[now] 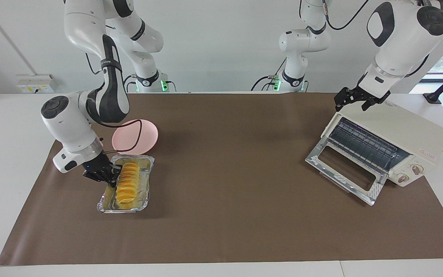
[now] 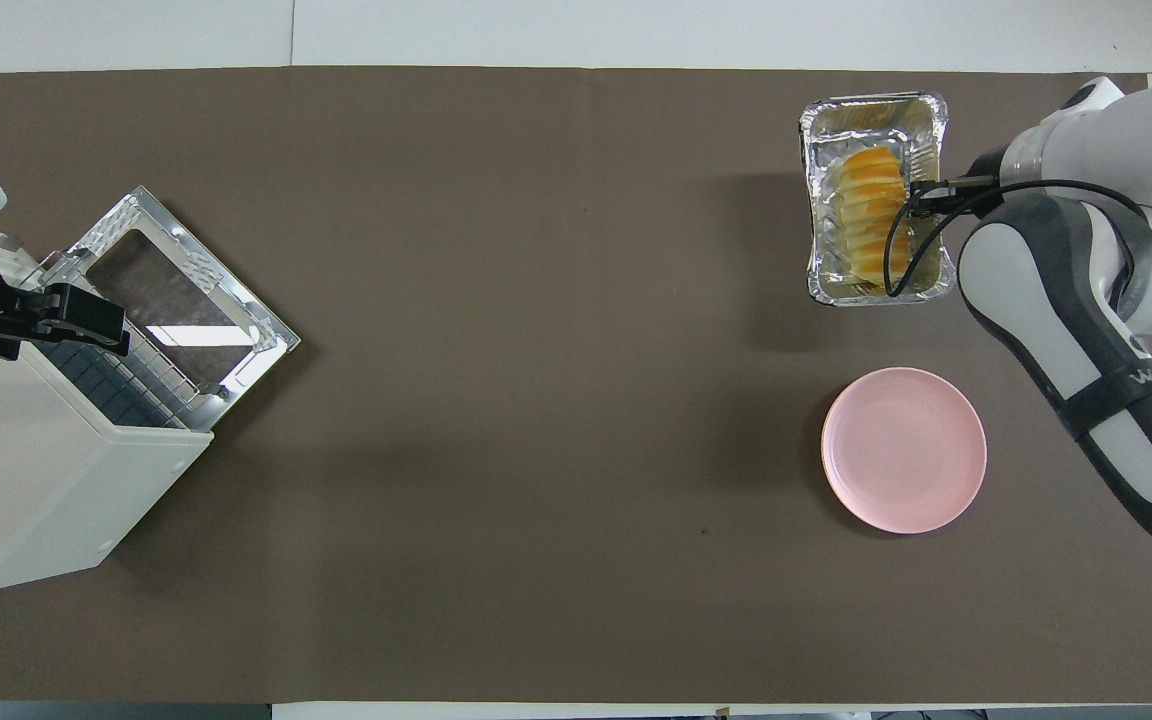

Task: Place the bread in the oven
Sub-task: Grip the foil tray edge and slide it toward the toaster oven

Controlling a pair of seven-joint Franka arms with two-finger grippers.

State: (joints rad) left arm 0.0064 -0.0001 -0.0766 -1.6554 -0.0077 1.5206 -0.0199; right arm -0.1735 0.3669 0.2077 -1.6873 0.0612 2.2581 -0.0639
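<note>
Right gripper (image 1: 108, 177) grips the silver foil tray's (image 1: 145, 192) rim, lifting it; inside lies the ridged yellow-orange bread loaf (image 1: 126, 187). Left gripper (image 1: 354, 100), fingers spread, waits over the cream oven (image 1: 406, 134).

A round pink plate (image 1: 135, 136) (image 2: 904, 450) lies empty on a brown table mat (image 1: 221, 215) (image 2: 496, 450), toward the right arm's end of the table. A silver foil tray (image 1: 107, 204) (image 2: 821, 290) sits farther from the robots than the plate, near it but apart. A white wall socket box (image 1: 35, 83) stands at the table's edge.
</note>
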